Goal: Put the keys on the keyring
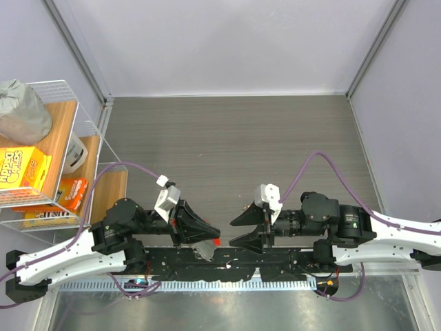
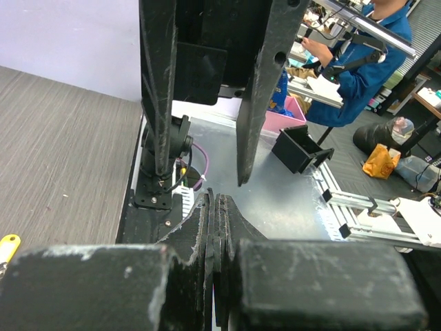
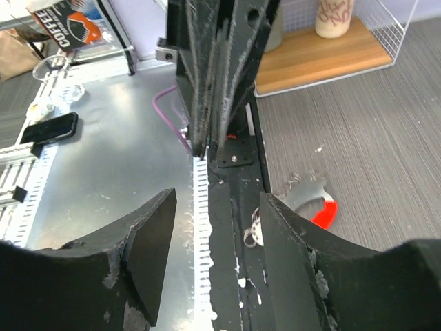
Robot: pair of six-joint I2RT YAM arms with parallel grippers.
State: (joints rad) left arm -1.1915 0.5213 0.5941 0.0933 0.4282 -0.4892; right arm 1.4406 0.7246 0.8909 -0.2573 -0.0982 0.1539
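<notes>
The little yellow key lies flat on the grey counter, at the far lower left of my left wrist view. The edge of the frame cuts part of it off. My left end effector is squeezed tight, and I can see nothing in it. The key is off to its side, not under it.

At the lower right of my right wrist view lies the keyring. It is a shiny bit with a red piece, on the counter just beside the black strip. A thin silver loop sits on that strip. I cannot tell if it is joined to the rest.

My right end effector is partly open and has nothing in it. It faces the left one, tip to tip.

I think the job now is to pick things up. I would open the left end effector first and swing it over the key. Then I would come straight down and pinch the yellow head, because the metal part looks too thin and flat to catch. The right one should take the red piece, so the loop hangs free. I would go slowly, because the two tips are near each other and could bump.
</notes>
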